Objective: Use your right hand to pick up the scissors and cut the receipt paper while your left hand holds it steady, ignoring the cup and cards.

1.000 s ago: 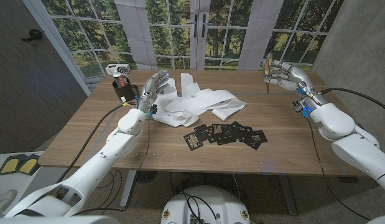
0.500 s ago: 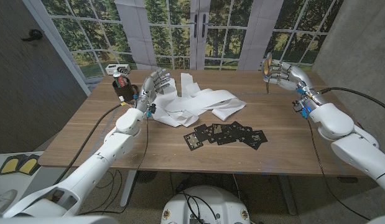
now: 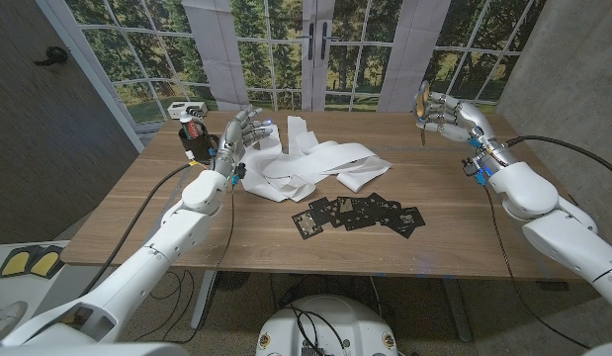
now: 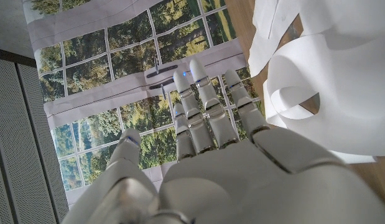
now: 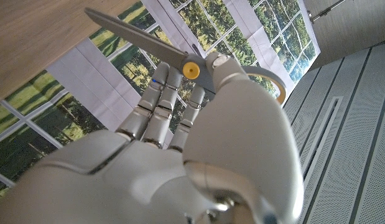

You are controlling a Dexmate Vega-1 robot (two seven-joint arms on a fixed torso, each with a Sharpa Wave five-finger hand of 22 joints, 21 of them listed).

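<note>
Wooden table (image 3: 167,213): light-grained top, seen from above in the head view, both arms entering from the near corners.

Cards (image 3: 359,214): a loose scatter of dark, patterned squares, overlapping, lay nearest the front edge at about the table's middle, just in front of the paper.

Receipt paper (image 3: 310,163): a long white strip, heaped in loops and folds across the middle of the table, with one end standing up toward the far edge. In the left wrist view the curled loops (image 4: 316,87) lay close beside the left fingers; contact could not be told.

Left hand (image 3: 238,143): raised at the left end of the paper heap, fingers spread apart and extended, holding nothing. The left wrist view showed the fingers (image 4: 208,115) straight and parted.

Cup (image 3: 195,138): dark, holding something with a red label, stood at the far left of the table, just beyond the left hand.

White box (image 3: 186,110): small, set at the far left edge behind the cup.

Right hand (image 3: 446,114): held up off the table at the far right, well apart from the paper, fingers curled around the scissors.

Scissors (image 5: 180,61): gripped in the right hand; grey blades closed together and pointing away past the fingers, yellow pivot, yellow-lined handle loop behind the thumb.

Backdrop: printed windows and trees behind the table.
</note>
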